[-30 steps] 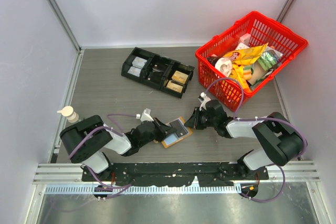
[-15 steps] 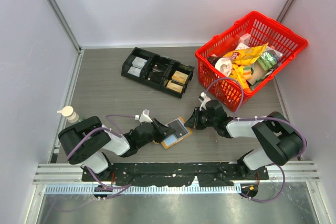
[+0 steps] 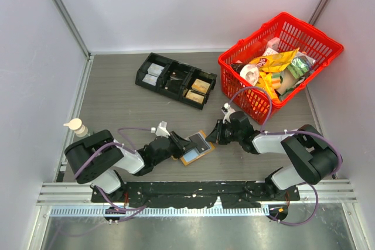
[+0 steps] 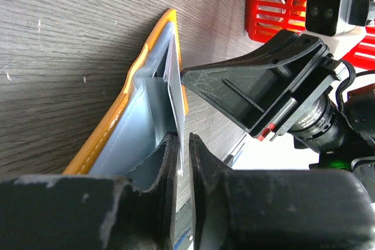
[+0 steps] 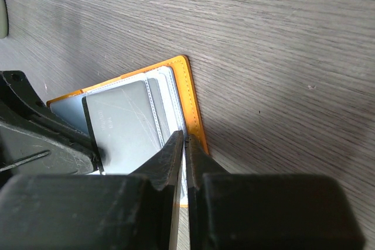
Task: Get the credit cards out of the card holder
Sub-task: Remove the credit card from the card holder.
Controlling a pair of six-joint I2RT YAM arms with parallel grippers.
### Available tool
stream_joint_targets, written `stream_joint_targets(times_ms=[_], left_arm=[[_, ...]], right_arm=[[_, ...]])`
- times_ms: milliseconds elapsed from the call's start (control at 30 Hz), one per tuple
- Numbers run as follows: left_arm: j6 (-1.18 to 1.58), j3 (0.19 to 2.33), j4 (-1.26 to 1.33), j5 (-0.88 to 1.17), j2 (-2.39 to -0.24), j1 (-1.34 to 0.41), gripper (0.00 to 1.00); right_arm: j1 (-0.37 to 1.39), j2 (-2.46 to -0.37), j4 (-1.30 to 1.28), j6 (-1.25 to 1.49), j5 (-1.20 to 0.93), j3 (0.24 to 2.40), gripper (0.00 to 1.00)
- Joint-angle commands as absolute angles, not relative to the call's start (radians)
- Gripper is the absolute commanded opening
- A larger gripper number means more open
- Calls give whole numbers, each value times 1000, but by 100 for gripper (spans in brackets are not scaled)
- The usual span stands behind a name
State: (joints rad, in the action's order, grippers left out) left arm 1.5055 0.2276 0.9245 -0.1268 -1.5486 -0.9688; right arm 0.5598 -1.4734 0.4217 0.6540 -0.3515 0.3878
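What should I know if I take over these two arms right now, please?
The left gripper is shut on a grey card that overlaps the open card holder, not yet clear of it.
The right gripper is shut on the holder's orange edge, holding it on the table.
Done: no card seen lying free.
Left: pull this card clear, set it down, check pockets for more.

Seen from the top, the card holder [image 3: 197, 149] at lower centre is hemmed in. The left gripper [image 3: 187, 143] pinches a card [image 5: 123, 124] from its left, and the right gripper [image 3: 214, 134] clamps its right edge. Open table [image 3: 117, 106] lies above it, up to the black tray [image 3: 174, 80] (upper centre). The red basket [image 3: 280, 62] blocks the upper right, and a small bottle [image 3: 76, 126] stands at the left edge.
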Motion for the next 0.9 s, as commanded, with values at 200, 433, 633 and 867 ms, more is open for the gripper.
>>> stream_joint_targets(times_ms=[200,433,633,867], left_arm=[[1483,210,1019,-129,-1542,-974,0],[1493,187,938,-132,-1497,-973,0],[1482,202,694,-149,-1393,-974,0],[1451,235,539,-163,-1328,-974,0]], right_arm=[[554,-1519,293,655,-324,351,10],[540,-1505,288,655,-316,344,10],[526,-1485,275,653,-316,342,10],[526,-1419,190,620,-305,382,12]])
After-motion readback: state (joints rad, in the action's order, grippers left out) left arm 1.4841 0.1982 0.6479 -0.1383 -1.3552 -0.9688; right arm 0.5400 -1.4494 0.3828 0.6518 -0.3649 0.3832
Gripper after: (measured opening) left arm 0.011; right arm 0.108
